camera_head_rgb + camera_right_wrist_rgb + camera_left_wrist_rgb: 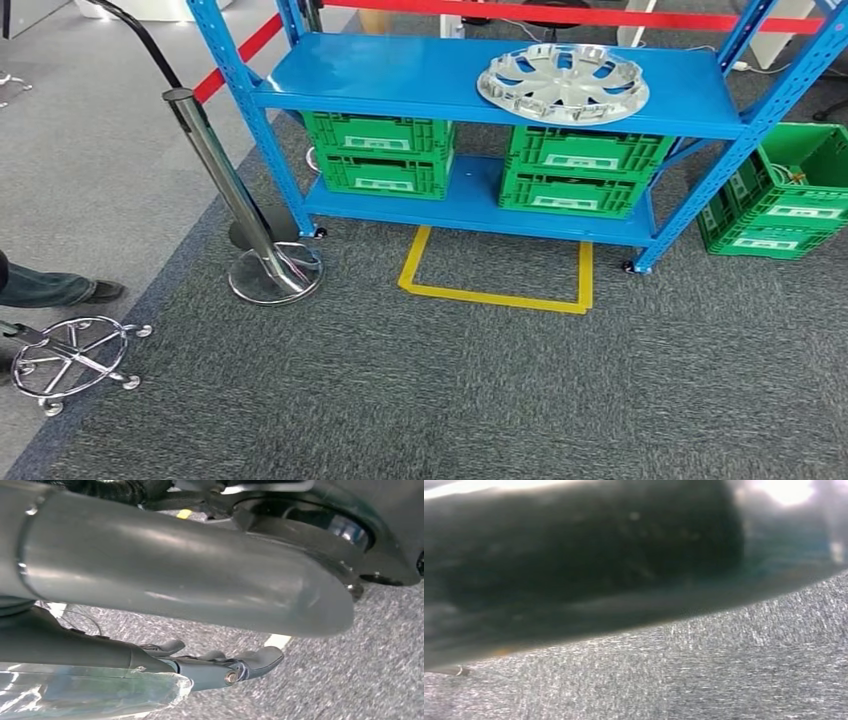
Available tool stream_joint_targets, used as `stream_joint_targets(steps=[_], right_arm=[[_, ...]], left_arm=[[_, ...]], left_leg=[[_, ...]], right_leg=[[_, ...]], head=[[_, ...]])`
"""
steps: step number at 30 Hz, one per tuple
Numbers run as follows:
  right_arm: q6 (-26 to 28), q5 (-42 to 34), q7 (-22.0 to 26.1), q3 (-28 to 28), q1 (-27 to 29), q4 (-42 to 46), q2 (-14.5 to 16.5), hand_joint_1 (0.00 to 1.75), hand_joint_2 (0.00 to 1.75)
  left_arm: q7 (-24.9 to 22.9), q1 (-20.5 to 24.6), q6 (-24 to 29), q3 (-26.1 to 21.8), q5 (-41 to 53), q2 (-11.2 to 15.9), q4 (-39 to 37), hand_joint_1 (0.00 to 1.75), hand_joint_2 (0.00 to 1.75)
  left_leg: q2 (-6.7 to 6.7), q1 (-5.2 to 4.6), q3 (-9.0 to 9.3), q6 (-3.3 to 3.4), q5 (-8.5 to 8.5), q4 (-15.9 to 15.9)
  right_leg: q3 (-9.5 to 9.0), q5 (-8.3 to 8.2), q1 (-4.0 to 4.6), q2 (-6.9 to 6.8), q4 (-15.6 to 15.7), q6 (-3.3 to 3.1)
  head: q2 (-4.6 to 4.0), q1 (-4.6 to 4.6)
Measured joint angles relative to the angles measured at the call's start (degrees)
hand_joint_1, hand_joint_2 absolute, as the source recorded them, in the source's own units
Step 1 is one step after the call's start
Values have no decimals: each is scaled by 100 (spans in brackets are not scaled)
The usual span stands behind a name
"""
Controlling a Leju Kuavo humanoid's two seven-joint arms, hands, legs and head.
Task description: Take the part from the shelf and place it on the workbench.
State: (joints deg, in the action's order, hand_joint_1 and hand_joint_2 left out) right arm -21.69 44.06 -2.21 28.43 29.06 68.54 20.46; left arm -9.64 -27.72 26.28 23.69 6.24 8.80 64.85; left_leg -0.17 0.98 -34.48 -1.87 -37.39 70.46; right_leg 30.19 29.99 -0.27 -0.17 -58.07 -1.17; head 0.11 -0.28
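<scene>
The part, a silver wheel cover (pixel 563 82), lies flat on the right half of the blue shelf's top board (pixel 400 70) in the head view. My right hand (pixel 215 630) hangs over the grey carpet, far from the shelf. Its thick grey thumb (pixel 190 575) and dark fingers (pixel 250 664) are stretched out and apart with nothing between them. In the left wrist view a dark blurred mass (pixel 574 555) looms close to the camera above the carpet. How the left hand's fingers lie cannot be made out there.
Green crates (pixel 380 152) (pixel 585 168) fill the lower shelf, and more green crates (pixel 790 195) stand right of the rack. A yellow floor marking (pixel 497 295) lies before the shelf. A chrome barrier post (pixel 245 215), a chair base (pixel 72 358) and a person's foot (pixel 60 290) are at the left.
</scene>
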Motion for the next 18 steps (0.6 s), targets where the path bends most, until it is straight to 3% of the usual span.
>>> stream_joint_targets(steps=[1,2,3,5,6,8,11,13,15,16,17,18], right_arm=[[1,-5,-6,2,0,-1,0,0,0],[4,-10,-11,4,1,-3,0,0,0],[9,-17,-15,6,0,-5,0,0,0],[20,-32,-23,10,-1,-10,0,0,0],[23,-42,-27,11,-3,-12,0,0,0],[28,-59,-34,11,-7,-15,0,0,0],[35,-85,-43,11,-10,-15,0,0,0],[40,-103,-52,8,-17,-15,0,0,0],[48,-124,-78,2,-21,-15,0,0,0],[57,-142,-101,1,-17,-16,0,0,0],[71,-163,-125,1,-12,-16,0,0,0],[93,-194,-153,1,-9,-17,0,0,0]], left_arm=[[0,-13,-28,-42,40,-16,0,0,0],[0,-25,-56,-85,81,-34,0,0,0],[0,-34,-81,-129,115,-53,0,0,0],[0,-41,-119,-210,171,-82,0,0,0],[1,-41,-133,-245,188,-99,0,0,0],[3,-48,-153,-307,214,-136,0,0,0],[7,-91,-195,-403,271,-203,1,0,0],[8,-103,-240,-465,324,-245,2,0,0],[11,-107,-313,-534,406,-286,2,0,0],[17,-112,-370,-584,473,-315,2,0,0],[28,-119,-435,-646,555,-352,2,0,0],[48,-128,-517,-724,655,-395,2,0,0]], left_leg=[[0,1,-175,-6,-49,276],[0,1,-263,-6,16,367],[0,0,-245,3,185,243],[1,-4,24,43,634,-429],[0,-10,168,68,767,-770],[-1,-28,306,119,819,-1094],[-2,-17,333,206,799,-1163],[4,11,368,266,796,-1206],[12,7,390,301,764,-1210],[15,5,407,309,743,-1210],[13,4,434,311,717,-1210],[10,3,474,306,685,-1209]], right_leg=[[-7,22,4,0,0,-9],[-21,48,8,1,0,-12],[-45,76,10,4,0,-8],[-128,141,11,7,0,17],[-161,180,25,12,-11,46],[-188,230,43,12,-16,113],[-210,293,38,13,-31,211],[-44,517,26,18,-411,272],[377,841,12,18,-1165,307],[582,921,8,17,-1478,317],[710,887,7,17,-1622,320],[731,730,7,17,-1545,317]], head=[[0,2],[0,3],[0,2],[0,2],[0,3],[1,11],[1,22],[1,50],[1,75],[0,75],[0,75],[0,76]])
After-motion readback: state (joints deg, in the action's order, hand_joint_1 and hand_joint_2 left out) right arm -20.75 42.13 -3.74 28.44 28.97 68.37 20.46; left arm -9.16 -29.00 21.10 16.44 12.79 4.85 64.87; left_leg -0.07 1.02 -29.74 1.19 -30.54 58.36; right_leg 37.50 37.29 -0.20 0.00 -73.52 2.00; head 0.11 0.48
